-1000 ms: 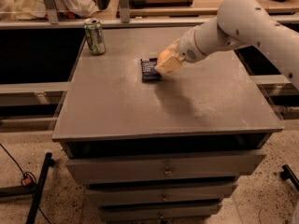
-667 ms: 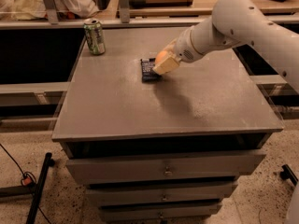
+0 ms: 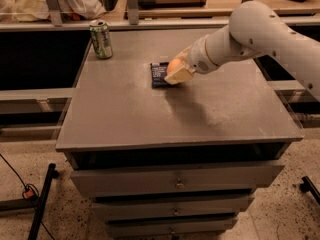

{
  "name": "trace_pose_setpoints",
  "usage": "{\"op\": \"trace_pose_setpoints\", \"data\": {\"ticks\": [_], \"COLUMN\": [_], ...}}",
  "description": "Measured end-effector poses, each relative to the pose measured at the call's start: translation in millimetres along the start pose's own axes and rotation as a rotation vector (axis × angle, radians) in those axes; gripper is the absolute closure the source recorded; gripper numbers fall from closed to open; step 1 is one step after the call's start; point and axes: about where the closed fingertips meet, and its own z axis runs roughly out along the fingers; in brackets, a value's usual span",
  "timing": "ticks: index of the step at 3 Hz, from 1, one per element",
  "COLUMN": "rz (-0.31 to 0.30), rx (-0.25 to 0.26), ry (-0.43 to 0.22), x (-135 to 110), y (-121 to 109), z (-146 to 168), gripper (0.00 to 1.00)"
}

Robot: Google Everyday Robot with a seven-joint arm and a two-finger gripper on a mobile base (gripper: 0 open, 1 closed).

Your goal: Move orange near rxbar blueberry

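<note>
The orange (image 3: 174, 66) is a small round orange fruit resting under the open fingers of my gripper (image 3: 176, 70). The gripper reaches in from the right on a white arm and hovers low over the table, at the right edge of the rxbar blueberry (image 3: 159, 74). The bar is a flat dark navy packet lying on the far middle of the grey table top (image 3: 150, 114). The gripper's pale fingers cover part of the orange and the bar's right edge.
A green drink can (image 3: 101, 39) stands upright at the far left corner of the table. The table has drawers below its front edge (image 3: 175, 184). A shelf with clutter runs behind the table. A black stand leg (image 3: 42, 199) is on the floor at left.
The arm has shifted slightly to the left, carrying the orange a little closer over the bar's right edge. The bar and can have not moved.
</note>
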Motion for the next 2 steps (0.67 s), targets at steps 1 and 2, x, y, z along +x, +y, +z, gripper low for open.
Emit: {"op": "trace_pose_setpoints", "data": {"ticks": [1, 2], "rz": [-0.001, -0.006], "rx": [-0.005, -0.001], "ry": [0.001, 0.000], "x": [-0.1, -0.9], "y": [1.6, 0.0], "z": [2.6, -2.1], "gripper": [0.00, 0.00]}}
